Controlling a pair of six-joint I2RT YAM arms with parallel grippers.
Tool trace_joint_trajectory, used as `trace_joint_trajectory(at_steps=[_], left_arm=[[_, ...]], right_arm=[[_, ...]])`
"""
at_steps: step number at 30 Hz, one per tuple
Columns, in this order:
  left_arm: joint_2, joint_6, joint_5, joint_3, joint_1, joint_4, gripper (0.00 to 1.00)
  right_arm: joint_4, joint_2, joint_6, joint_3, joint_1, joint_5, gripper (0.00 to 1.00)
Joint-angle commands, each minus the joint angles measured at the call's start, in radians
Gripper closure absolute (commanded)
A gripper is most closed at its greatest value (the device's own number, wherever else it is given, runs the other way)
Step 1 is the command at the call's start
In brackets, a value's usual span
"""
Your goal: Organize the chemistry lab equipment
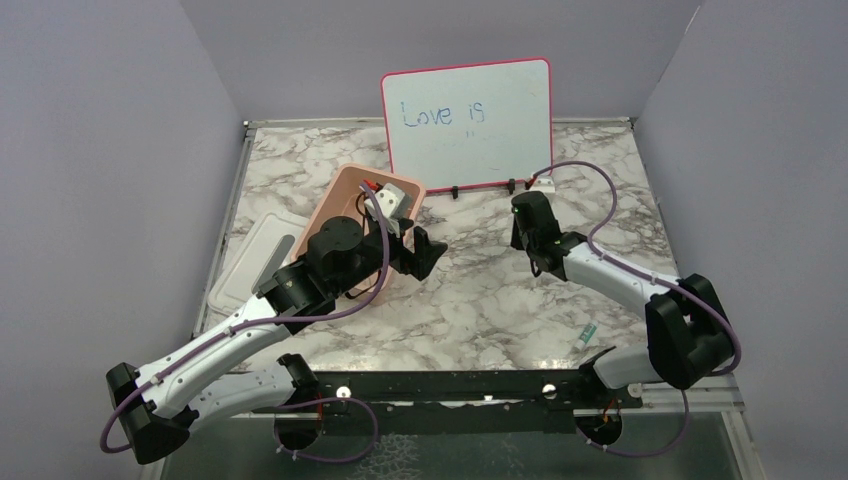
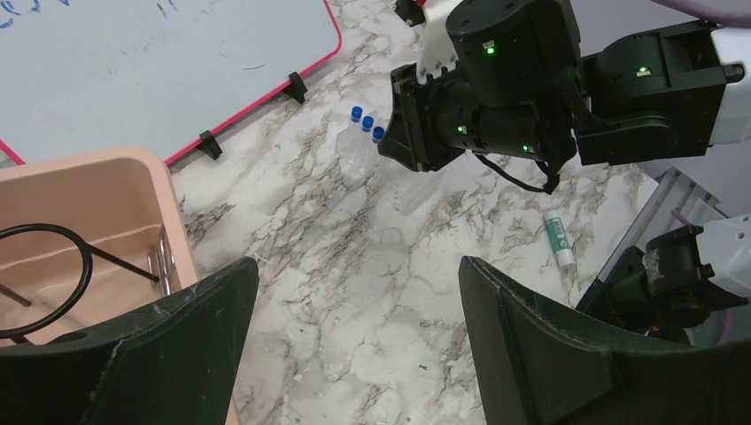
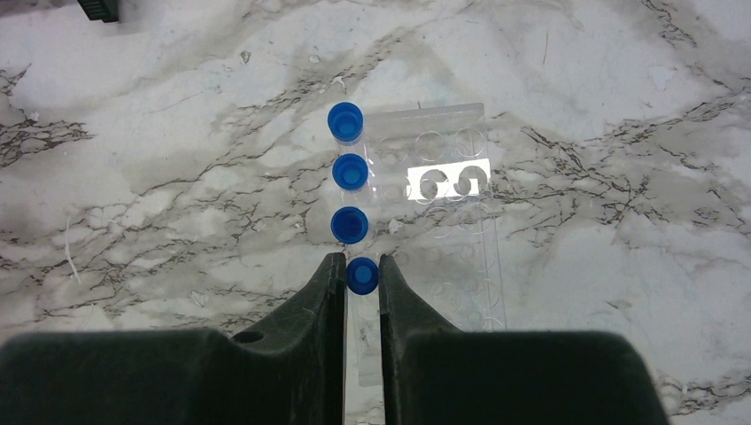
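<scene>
A clear rack [image 3: 460,230] lies on the marble table with a row of little clear tubes with blue caps [image 3: 351,168]. My right gripper [image 3: 361,270] slants down and is shut on the nearest blue-capped tube [image 3: 362,275], a finger pressed to each side of its cap. My left gripper [image 2: 356,266] hangs open over bare marble beside the pink tub [image 2: 133,177], with nothing between its fingers. Inside the tub lie the black wire ring stand [image 2: 84,266] and the thin metal tongs [image 2: 161,261]. The small green-and-white tube lies near the right arm's base.
The pink-framed whiteboard [image 1: 470,120] stands at the back of the table on small black feet. The tub's white lid [image 1: 250,262] lies flat at the left edge. Grey walls close in both sides. The two arms face each other across the middle.
</scene>
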Motion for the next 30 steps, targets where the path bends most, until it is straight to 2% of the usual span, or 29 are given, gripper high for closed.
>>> trace_joint_trajectory(at_steps=[1, 4, 9, 12, 18, 24, 30], left_arm=[[-0.008, 0.001, -0.012, 0.001, -0.007, 0.028, 0.14], [-0.004, 0.004, -0.013, 0.002, -0.007, 0.027, 0.14], [0.004, 0.002, -0.037, 0.009, -0.006, 0.013, 0.13], [0.016, 0.001, -0.062, 0.016, -0.005, 0.003, 0.13], [0.068, -0.024, -0.177, 0.044, -0.004, -0.054, 0.04], [0.166, -0.095, -0.306, 0.076, 0.035, -0.156, 0.01], [0.350, -0.110, -0.145, 0.158, 0.238, -0.234, 0.01]], right_arm=[[-0.034, 0.043, 0.031, 0.034, 0.003, 0.052, 0.80], [-0.068, 0.054, 0.055, 0.051, 0.003, 0.061, 0.74], [-0.158, 0.019, 0.109, 0.093, 0.003, 0.059, 0.53], [-0.196, -0.041, 0.118, 0.115, 0.003, 0.034, 0.49], [-0.261, -0.171, 0.125, 0.153, 0.003, -0.043, 0.45], [-0.302, -0.282, 0.129, 0.130, 0.004, -0.215, 0.45], [-0.296, -0.353, 0.177, 0.055, 0.004, -0.403, 0.46]])
